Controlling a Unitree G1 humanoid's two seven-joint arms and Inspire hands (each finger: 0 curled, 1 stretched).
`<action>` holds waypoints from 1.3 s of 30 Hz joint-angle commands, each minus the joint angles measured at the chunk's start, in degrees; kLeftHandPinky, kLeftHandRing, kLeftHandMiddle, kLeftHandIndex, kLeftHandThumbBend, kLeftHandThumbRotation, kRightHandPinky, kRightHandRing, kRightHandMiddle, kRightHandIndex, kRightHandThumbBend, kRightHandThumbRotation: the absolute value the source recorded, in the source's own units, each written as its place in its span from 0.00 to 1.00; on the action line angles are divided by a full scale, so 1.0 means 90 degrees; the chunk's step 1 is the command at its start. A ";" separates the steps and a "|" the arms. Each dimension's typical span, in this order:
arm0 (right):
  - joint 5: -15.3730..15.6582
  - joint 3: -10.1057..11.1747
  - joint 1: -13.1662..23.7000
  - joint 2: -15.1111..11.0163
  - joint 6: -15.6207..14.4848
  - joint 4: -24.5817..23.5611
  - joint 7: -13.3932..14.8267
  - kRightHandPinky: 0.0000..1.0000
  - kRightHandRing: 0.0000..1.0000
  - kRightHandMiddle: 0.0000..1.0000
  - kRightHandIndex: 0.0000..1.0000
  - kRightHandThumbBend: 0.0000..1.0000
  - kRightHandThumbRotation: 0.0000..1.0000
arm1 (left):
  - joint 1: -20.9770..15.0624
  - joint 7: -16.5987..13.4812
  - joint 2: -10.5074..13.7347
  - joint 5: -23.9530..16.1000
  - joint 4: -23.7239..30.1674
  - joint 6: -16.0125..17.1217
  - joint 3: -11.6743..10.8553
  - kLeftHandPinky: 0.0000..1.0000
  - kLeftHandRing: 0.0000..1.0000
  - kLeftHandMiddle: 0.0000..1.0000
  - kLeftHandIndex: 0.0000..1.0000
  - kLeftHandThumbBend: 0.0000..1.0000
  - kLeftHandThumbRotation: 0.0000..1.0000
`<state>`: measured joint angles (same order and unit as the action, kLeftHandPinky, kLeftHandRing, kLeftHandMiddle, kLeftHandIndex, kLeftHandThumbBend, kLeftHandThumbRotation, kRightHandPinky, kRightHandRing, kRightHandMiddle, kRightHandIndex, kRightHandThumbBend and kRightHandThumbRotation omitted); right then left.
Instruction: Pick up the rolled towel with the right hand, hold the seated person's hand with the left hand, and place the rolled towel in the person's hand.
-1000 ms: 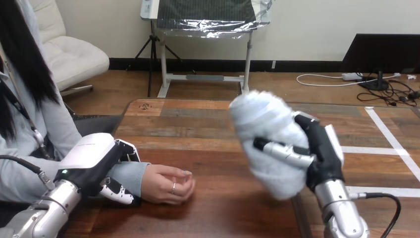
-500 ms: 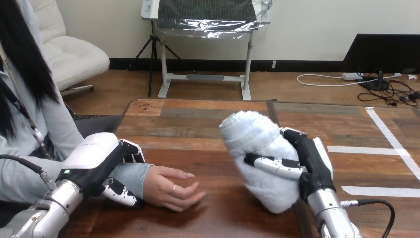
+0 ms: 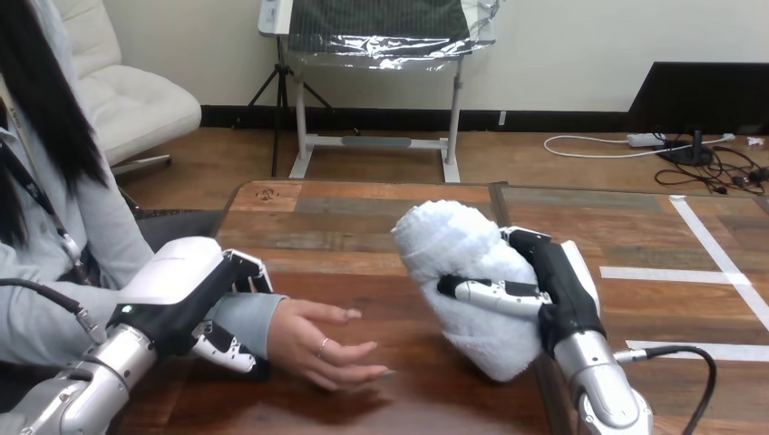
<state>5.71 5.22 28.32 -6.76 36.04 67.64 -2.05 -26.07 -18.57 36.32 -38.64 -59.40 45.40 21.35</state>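
Observation:
A white rolled towel [image 3: 458, 263] is held above the table, tilted, with my right hand [image 3: 553, 290] shut round it from the right and its thumb across the towel's front. The person's hand [image 3: 326, 349] lies at the lower left, palm down and fingers spread, a short gap left of the towel. My left hand [image 3: 195, 304] is curled round the person's wrist at the grey sleeve, fingers over the top and thumb below.
The wooden table [image 3: 363, 217] stretches away in front, with a seam running down its middle. White tape lines [image 3: 716, 263] mark the table's right part. The person sits at the left side.
My right hand has carried the towel left and down toward the person's hand. The person's fingers have uncurled from a loose fist to an open hand. My left hand keeps its hold.

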 commanded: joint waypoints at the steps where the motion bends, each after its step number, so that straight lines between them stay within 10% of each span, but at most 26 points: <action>1: 0.0123 -0.0118 0.0575 -0.0013 0.0140 0.0067 0.0162 0.33 0.39 0.47 0.48 0.78 0.00 | -0.0278 -0.0110 0.0017 0.0253 0.0589 0.0272 -0.0248 0.31 0.35 0.41 0.44 1.00 0.06; 39: 0.0875 -0.1012 0.0141 0.0323 0.0492 -0.0221 0.0630 0.29 0.34 0.43 0.46 0.83 0.00 | -0.0216 -0.0009 -0.0226 0.0396 0.0935 0.0361 -0.0367 0.31 0.35 0.41 0.43 1.00 0.06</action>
<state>13.46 -2.61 29.02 -5.69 38.24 68.09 3.64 -25.69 -18.47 35.51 -36.35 -54.02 47.41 19.12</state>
